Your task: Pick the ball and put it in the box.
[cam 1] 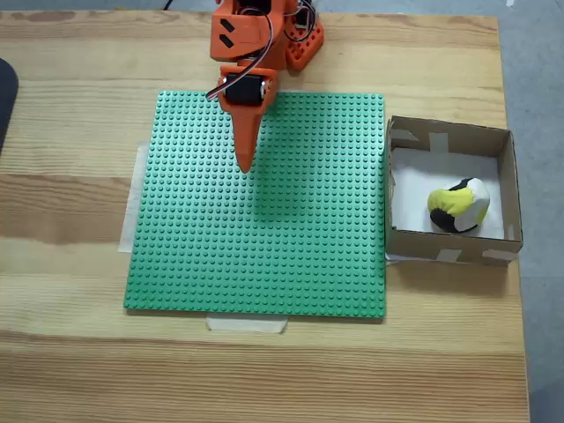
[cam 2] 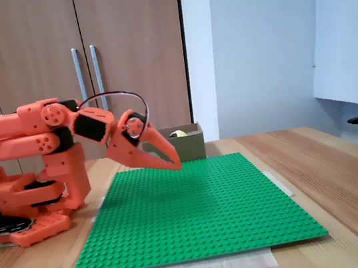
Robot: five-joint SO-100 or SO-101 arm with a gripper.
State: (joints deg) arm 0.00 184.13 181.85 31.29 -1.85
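Sitting inside the box (cam 1: 401, 236), toward its lower right corner as the top-down fixed view shows it, the ball (cam 1: 459, 206) is already resting on the white bottom, so you are looking at a task that appears essentially done. In the side fixed view you are seeing the top of the ball (cam 2: 177, 133) peeking over the wall of the box (cam 2: 191, 147) at the far end of the table (cam 2: 346, 169). Your gripper (cam 1: 246, 163) is hanging over the green studded baseplate (cam 1: 264, 256), well apart from the box, with its jaws drawn together to a point and carrying nothing; the side view shows the gripper (cam 2: 175, 164) tilting down just above the plate. Judging from this, you are left only with parking the arm, if anything.
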